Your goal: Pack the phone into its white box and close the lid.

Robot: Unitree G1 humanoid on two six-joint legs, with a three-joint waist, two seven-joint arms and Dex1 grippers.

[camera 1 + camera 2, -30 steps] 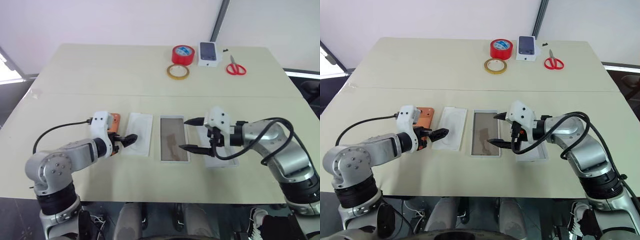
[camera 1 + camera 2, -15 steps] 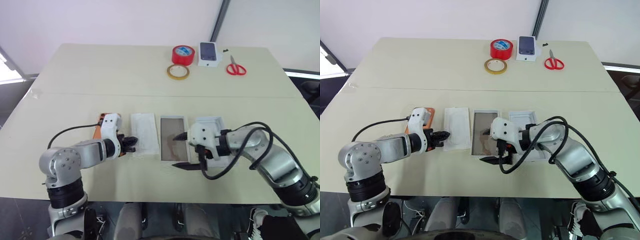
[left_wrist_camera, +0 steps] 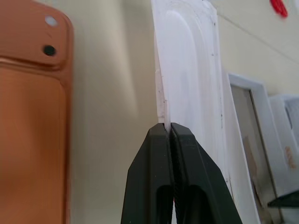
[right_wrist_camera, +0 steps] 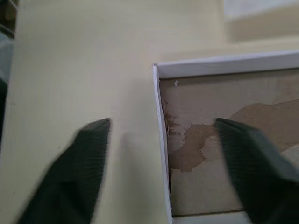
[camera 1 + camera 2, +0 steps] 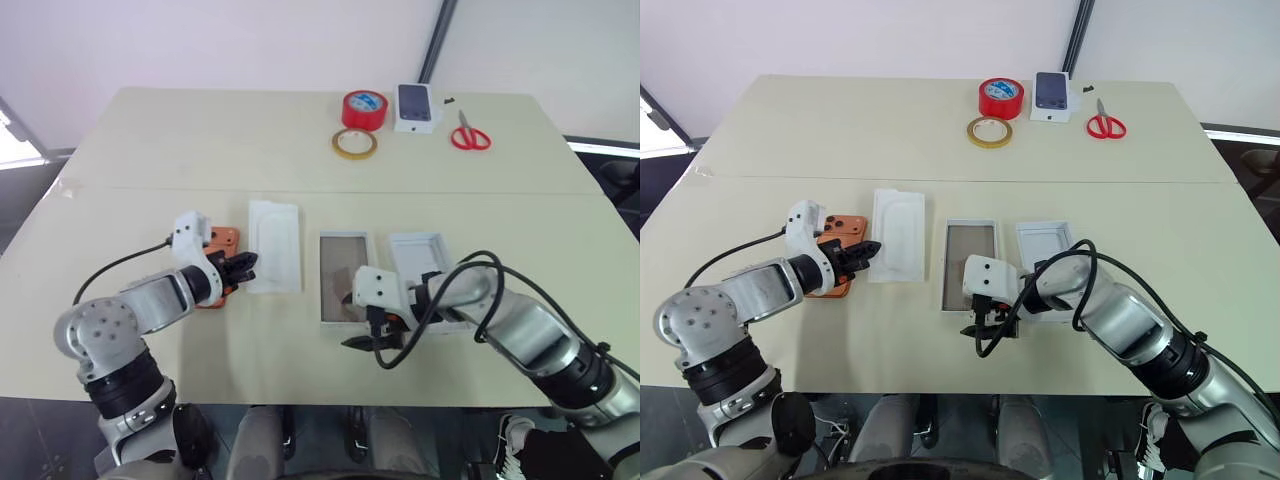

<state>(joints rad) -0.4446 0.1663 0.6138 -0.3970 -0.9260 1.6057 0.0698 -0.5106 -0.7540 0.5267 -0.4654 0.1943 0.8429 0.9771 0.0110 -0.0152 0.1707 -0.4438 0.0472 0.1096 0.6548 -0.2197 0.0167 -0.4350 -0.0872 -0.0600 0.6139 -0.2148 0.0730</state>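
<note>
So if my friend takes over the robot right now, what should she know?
Left gripper: jaws shut on the edge of the flat white insert, which lies between the phone and the white box.
Right gripper: jaws open, straddling a rim corner of the white box, holding nothing.
The phone: on the table beside the left gripper, camera side up, untouched.
The lid: open side up, just right of the white box.
Done: nothing packed yet.
Left: probably put the insert into the white box, lay the phone in the white box, then put the lid on.
</note>
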